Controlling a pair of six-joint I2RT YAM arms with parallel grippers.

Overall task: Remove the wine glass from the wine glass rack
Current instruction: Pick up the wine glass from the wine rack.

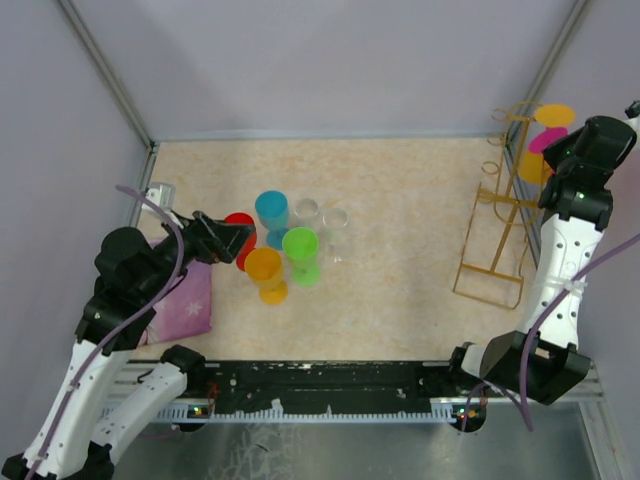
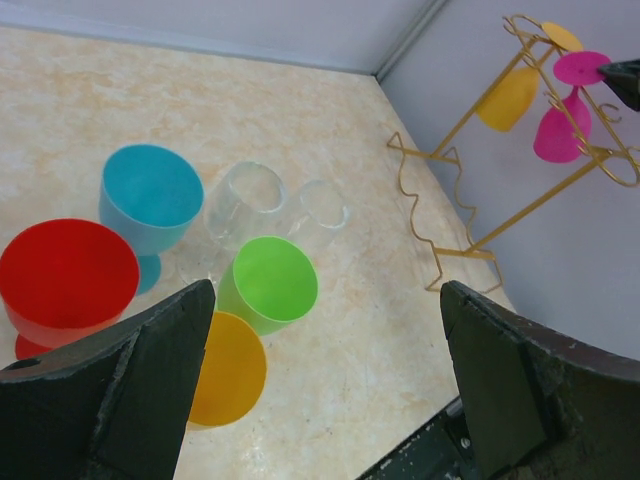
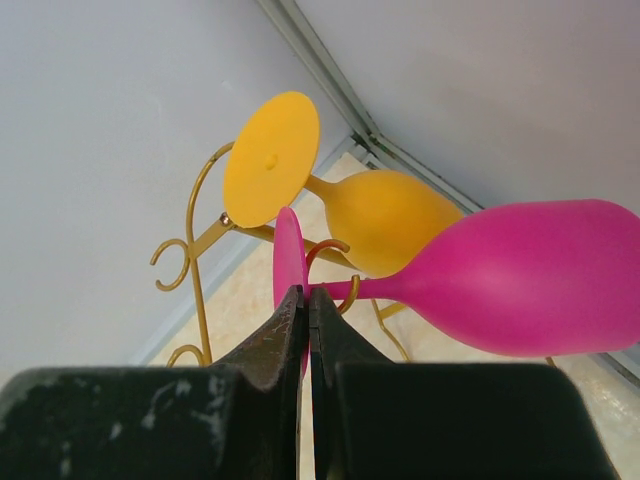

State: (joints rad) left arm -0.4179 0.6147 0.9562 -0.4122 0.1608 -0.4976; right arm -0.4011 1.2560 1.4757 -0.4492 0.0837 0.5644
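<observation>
The gold wire wine glass rack (image 1: 495, 250) stands at the right wall. A pink wine glass (image 3: 520, 280) and an orange wine glass (image 3: 385, 215) hang upside down from its top rails. My right gripper (image 3: 308, 300) is up at the rack top, shut on the thin edge of the pink glass's foot (image 3: 288, 250). In the top view the right gripper (image 1: 562, 150) sits by the pink glass (image 1: 548, 140). My left gripper (image 2: 325, 340) is open and empty, well above the cups at the left (image 1: 235, 238). The rack also shows in the left wrist view (image 2: 440, 190).
Several glasses stand together left of centre: red (image 1: 240, 228), blue (image 1: 271, 210), green (image 1: 300, 245), orange (image 1: 264, 268), and two clear ones (image 1: 306, 212). A pink cloth (image 1: 190, 300) lies at the front left. Grey walls enclose the table on three sides.
</observation>
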